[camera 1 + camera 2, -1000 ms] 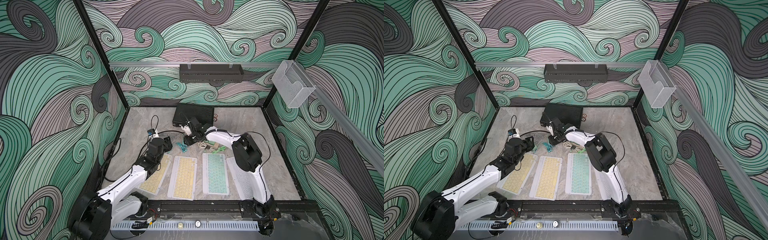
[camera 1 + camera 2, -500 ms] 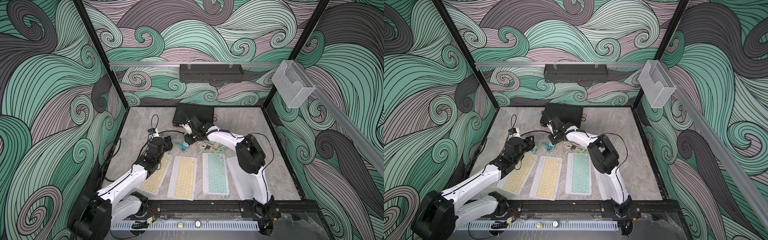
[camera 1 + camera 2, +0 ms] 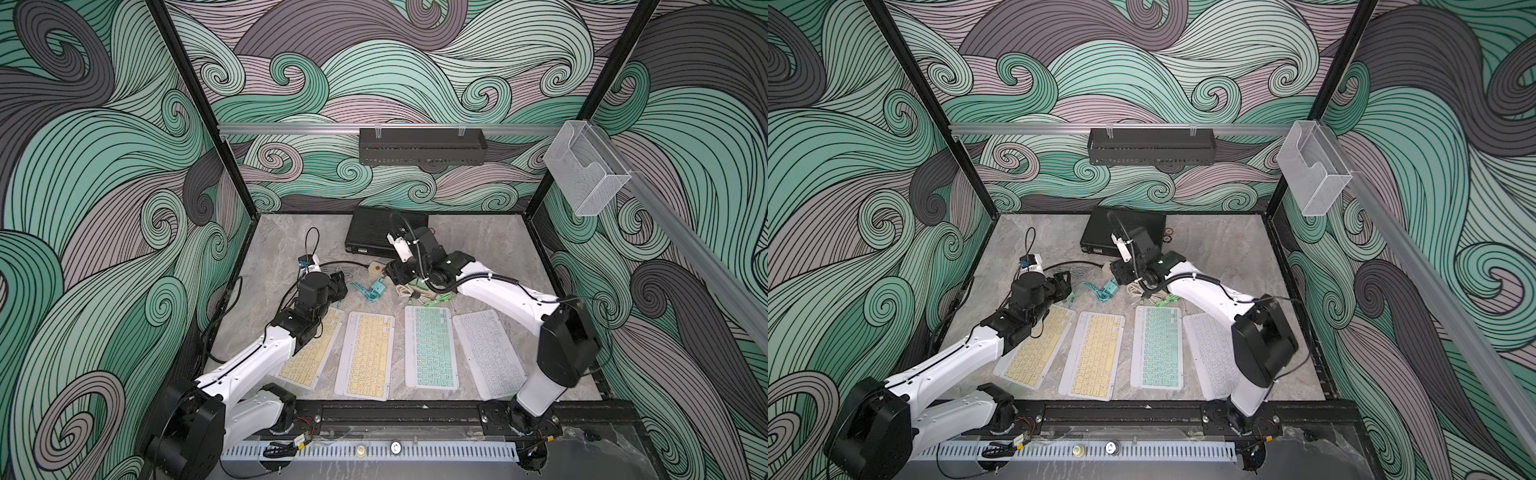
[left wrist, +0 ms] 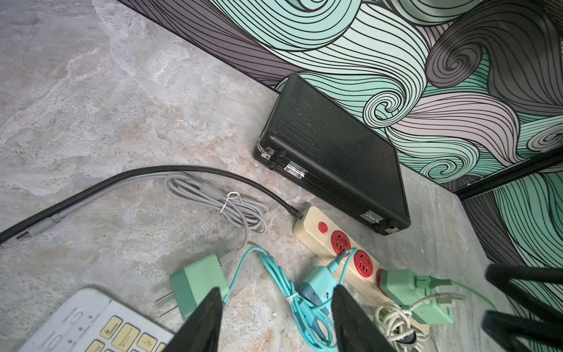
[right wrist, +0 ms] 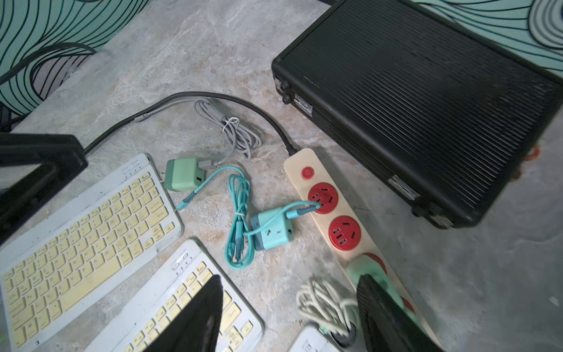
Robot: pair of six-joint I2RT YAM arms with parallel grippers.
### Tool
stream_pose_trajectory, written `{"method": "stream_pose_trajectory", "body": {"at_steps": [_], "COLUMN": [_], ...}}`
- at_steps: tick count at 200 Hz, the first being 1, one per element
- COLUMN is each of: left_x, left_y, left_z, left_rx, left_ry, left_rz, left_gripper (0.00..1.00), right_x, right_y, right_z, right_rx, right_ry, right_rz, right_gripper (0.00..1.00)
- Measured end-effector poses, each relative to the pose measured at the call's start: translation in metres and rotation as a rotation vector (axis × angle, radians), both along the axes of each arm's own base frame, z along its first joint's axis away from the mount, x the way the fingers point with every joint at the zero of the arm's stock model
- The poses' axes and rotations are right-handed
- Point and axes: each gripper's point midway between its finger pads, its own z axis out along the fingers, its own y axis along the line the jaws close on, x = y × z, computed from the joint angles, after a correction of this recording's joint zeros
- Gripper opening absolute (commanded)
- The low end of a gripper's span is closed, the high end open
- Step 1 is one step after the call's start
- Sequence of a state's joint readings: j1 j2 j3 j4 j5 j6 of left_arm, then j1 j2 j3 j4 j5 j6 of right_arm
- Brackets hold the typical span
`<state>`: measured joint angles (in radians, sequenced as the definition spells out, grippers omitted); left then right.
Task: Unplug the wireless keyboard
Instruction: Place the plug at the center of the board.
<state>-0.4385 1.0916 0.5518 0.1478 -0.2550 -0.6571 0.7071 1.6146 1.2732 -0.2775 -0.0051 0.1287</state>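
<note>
Several wireless keyboards lie in a row: two yellow (image 3: 309, 353) (image 3: 368, 353), one teal (image 3: 430, 347), one white (image 3: 488, 353). Behind them is a beige power strip (image 4: 307, 227) (image 5: 297, 170) with red sockets. A green charger (image 4: 402, 286) (image 5: 362, 268) sits plugged into the strip, with a white cable coil (image 5: 323, 301) beside it. My right gripper (image 5: 289, 279) (image 3: 392, 274) is open, its jaws well above that coil and the green charger. My left gripper (image 4: 277, 289) (image 3: 338, 286) hangs open over a teal adapter (image 4: 318, 280) and its bundled cable.
A black case (image 3: 374, 232) lies at the back against the wall, just behind the strip. An unplugged green charger (image 5: 181, 175) with a grey cable bundle (image 5: 234, 131) lies near the far edge of the left yellow keyboard. The strip's black cord (image 4: 122, 179) runs off left.
My right gripper's jaws have opened wide over the strip's charger end, and the gripper has risen well up and turned. The left arm has not moved.
</note>
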Motion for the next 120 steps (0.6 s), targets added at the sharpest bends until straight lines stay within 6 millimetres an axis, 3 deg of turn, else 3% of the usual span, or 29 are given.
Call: {"method": "stream_pose_trajectory", "body": {"at_steps": [33, 54, 74, 120], "left_x": [0.0, -0.001, 0.002, 0.009], "left_y": [-0.015, -0.028, -0.042, -0.074], "left_z": [0.003, 0.0, -0.001, -0.002], "left_rx": [-0.004, 0.0, -0.002, -0.014], "left_ry": [-0.009, -0.004, 0.009, 0.034], "left_rz": [-0.087, -0.146, -0.2, -0.305], "left_gripper": [0.59, 0.58, 0.58, 0.56], "right_x": [-0.024, -0.04, -0.053, -0.086], "right_y": [-0.044, -0.067, -0.081, -0.122], "right_z": [0.034, 0.036, 0.02, -0.049], "right_rx": [0.163, 0.235, 0.252, 0.18], "right_ry": [-0.103, -0.113, -0.081, 0.038], "right_rz": [-0.114, -0.169, -0.207, -0.331], "right_gripper": [0.89, 0.89, 0.9, 0.81]}}
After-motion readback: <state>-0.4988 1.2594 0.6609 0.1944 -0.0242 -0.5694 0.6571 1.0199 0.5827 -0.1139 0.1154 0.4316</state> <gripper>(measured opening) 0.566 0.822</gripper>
